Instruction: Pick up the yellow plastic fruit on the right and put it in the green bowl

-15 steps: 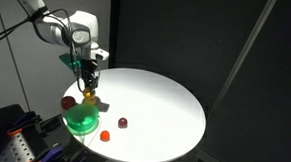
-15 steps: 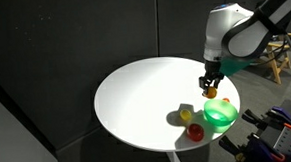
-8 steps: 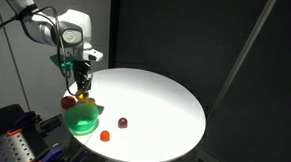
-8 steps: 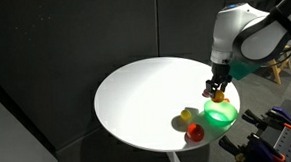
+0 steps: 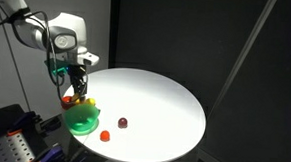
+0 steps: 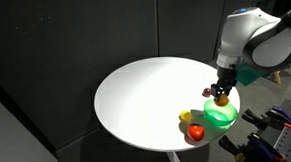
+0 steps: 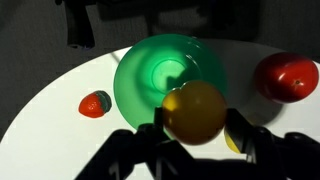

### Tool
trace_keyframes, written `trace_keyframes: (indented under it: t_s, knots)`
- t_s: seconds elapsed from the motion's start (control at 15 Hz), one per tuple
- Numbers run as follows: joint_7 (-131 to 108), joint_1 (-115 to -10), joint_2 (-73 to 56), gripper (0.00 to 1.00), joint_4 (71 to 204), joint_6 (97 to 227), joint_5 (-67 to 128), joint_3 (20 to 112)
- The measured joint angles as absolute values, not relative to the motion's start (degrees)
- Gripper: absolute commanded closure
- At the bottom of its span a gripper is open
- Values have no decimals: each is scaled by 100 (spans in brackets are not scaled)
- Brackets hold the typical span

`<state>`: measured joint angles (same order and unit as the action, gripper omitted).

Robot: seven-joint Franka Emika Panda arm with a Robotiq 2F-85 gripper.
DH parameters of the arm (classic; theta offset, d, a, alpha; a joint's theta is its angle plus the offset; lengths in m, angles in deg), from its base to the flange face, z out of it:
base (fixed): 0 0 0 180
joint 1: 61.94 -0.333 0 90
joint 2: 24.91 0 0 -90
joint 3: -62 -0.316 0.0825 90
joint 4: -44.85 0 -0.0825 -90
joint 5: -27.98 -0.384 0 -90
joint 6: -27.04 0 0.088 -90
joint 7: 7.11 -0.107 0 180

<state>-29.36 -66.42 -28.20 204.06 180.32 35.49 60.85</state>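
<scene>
While its jaws clamp the fruit (image 7: 195, 108), the gripper (image 7: 195, 130) hangs over the rim of the bowl (image 7: 135, 85); in the wrist view the hollow lies just beyond, slightly left.

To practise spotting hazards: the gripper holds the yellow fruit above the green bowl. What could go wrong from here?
1. In the wrist view the yellow plastic fruit appears over the near rim of the green bowl, not its middle; released there, it might bounce out.
2. The bowl stands close to the edge of the table, so an escaped fruit could roll off.
</scene>
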Motion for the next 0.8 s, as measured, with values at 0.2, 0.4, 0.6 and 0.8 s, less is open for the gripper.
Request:
trace_keyframes:
  t_s: [0.2,0.4,0.6,0.8]
  knots:
    - [-2940,-6571,-2778,61,20408,18184,3554,6074]
    - [-2954,-6498,-2722,61,20405,18275,3618,6073]
    - [-2994,-6421,-2638,61,20404,18310,3753,6074]
    - [-3065,-6388,-2536,61,20404,18311,3872,6079]
